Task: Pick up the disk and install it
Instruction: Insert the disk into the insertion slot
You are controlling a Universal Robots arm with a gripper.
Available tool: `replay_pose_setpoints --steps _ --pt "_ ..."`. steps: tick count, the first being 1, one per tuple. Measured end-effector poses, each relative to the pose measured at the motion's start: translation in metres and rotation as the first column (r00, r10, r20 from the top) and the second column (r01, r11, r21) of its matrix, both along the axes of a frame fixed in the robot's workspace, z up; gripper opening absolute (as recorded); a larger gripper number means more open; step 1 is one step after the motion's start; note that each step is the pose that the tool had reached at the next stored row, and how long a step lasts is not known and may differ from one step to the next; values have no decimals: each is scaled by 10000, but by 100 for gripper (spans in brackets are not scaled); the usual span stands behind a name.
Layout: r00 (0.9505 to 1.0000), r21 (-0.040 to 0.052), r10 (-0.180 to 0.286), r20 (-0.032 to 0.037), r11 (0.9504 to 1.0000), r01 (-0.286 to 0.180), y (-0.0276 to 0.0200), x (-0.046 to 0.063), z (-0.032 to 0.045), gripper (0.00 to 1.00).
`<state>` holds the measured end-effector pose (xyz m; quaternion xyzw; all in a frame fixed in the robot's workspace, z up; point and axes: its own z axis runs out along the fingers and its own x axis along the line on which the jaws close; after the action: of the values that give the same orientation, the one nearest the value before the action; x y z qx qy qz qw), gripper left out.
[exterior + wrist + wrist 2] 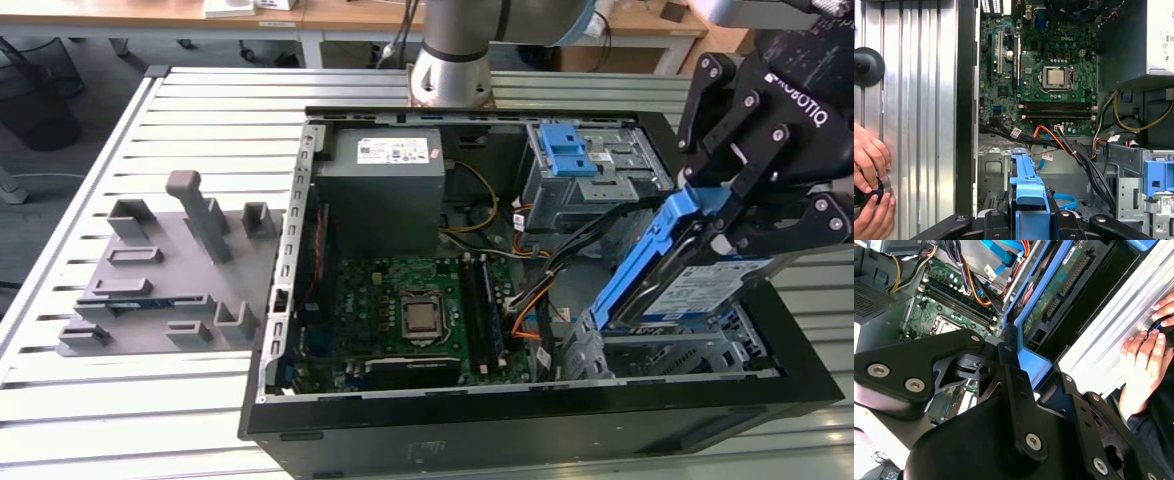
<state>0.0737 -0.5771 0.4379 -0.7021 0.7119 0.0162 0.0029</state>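
Gripper (731, 232) clamped on the disk (697, 292), gripping it at its blue bracket (651, 250); disk held tilted, label showing, in the air above the open computer case (534, 412) at the exterior view's right, just over the metal drive bay (681, 350); not seated. Motherboard (414, 305) and power-supply box (383, 190) exposed inside; grey cage with blue clips (587, 165) at the far corner. A person's hands (868, 157) on the ribbed table (914, 100) beside the case.
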Motion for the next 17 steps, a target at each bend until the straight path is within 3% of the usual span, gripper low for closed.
replay_pose_setpoints --steps 17 --pt "10000 0 -7 0 10000 7 0 1 -86 37"
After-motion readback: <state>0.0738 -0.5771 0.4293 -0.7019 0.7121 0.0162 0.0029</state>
